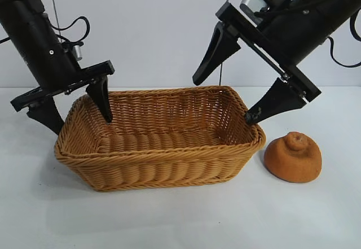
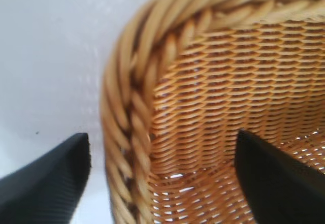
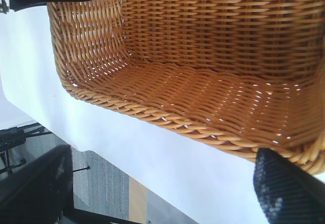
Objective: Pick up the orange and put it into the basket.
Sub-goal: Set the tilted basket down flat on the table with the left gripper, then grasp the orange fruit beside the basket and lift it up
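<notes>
Straddling: left gripper (image 1: 76, 113) stands wide open over the left-end rim of the tan woven wicker basket (image 1: 169, 157), one finger inside, one outside, holding nothing.
Right gripper (image 1: 225, 99): wide open above the basket's right end, empty; lower fingertip just beside the rim corner.
Orange: dull brownish-orange, rough-skinned dome fruit (image 1: 293, 157) sits on the white table (image 1: 180, 221), outside and just beside the basket's right wall.
Task state: judged not done; fruit not yet grasped.
Risk: the right finger may catch the braided rim and drag the basket into the fruit; the domed skin could slip from a shallow grip.
Writing: none legible.
</notes>
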Motion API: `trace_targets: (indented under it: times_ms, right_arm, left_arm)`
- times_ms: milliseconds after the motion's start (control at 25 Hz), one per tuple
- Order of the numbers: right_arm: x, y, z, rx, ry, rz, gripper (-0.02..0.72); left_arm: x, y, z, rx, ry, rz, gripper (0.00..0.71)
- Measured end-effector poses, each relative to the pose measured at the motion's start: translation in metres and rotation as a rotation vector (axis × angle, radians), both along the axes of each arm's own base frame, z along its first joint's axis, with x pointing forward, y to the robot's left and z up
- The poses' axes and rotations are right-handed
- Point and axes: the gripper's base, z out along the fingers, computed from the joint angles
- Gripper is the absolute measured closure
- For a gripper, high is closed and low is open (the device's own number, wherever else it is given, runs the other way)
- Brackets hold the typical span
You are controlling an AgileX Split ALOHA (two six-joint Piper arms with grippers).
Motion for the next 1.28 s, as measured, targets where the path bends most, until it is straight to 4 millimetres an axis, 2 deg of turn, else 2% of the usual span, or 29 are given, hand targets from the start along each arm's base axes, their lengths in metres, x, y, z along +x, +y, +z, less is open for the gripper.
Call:
trace_targets:
  times_ms: [120, 240, 440, 560, 680, 760, 920, 1280]
  right_arm:
    - [0.0, 0.0, 0.0, 0.0, -0.001, -0.001, 0.042]
    - [0.0, 0.0, 0.0, 0.0, -0.001, -0.001, 0.042]
    - [0.0, 0.0, 0.0, 0.0, -0.001, -0.001, 0.042]
    - [0.0, 0.0, 0.0, 0.0, -0.001, -0.001, 0.042]
    - [0.0, 0.0, 0.0, 0.0, -0.001, -0.001, 0.042]
    - [0.0, 0.0, 0.0, 0.0, -0.001, -0.001, 0.042]
    - [0.0, 0.0, 0.0, 0.001, -0.001, -0.001, 0.042]
    - [0.0, 0.0, 0.0, 0.0, -0.001, -0.001, 0.042]
  left_arm:
    - [0.001, 0.012, 0.035, 0.032, -0.079, -0.003, 0.119]
    - [0.002, 0.038, 0.06, 0.107, -0.136, 0.018, 0.119]
    - [-0.001, 0.079, 0.075, 0.234, -0.167, 0.07, 0.119]
    - [-0.005, 0.088, 0.085, 0.234, -0.186, 0.093, 0.119]
    - [-0.016, 0.088, 0.091, 0.234, -0.193, 0.087, 0.119]
    - [-0.028, 0.088, 0.093, 0.237, -0.185, 0.069, 0.119]
    - [-0.066, 0.089, 0.097, 0.246, -0.166, 0.027, 0.119]
    - [-0.182, 0.09, 0.107, 0.252, -0.193, 0.004, 0.119]
